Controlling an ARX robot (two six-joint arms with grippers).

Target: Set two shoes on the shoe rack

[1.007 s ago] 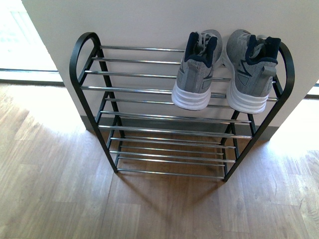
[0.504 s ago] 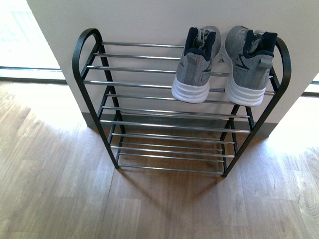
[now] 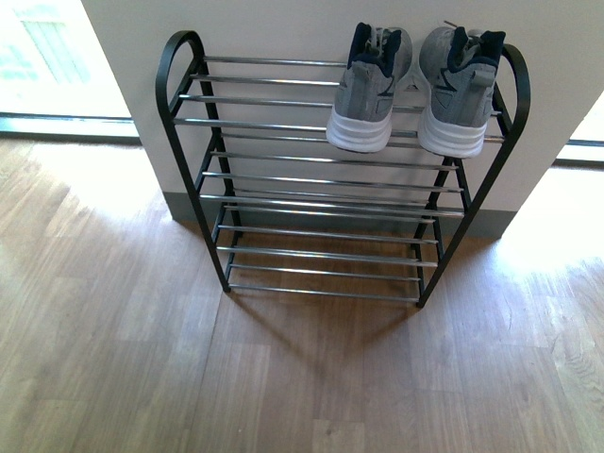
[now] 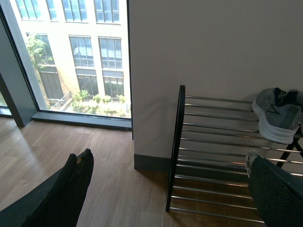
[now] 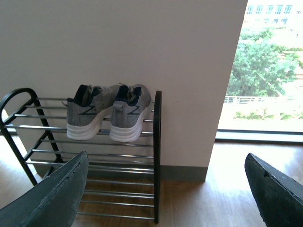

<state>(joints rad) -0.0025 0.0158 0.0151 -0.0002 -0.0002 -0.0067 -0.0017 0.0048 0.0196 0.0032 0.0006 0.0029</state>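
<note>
Wood floor (image 3: 123, 368), white wall (image 3: 274, 24): rack (image 3: 193, 179) against wall, grey sneakers (image 3: 370, 94) paired on rack's top tier, right end, heels outward; left gripper (image 4: 168, 158) and right gripper (image 5: 165, 160) both spread wide, empty.

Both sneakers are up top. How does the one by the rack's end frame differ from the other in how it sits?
The outer sneaker sits close beside the shoe rack's black end frame; the inner sneaker lies nearer mid-bar. The inner sneaker's toe seems to angle toward its mate; the outer sneaker looks straighter. Both are grey with white soles, on the top tier, heels toward the room.
</note>
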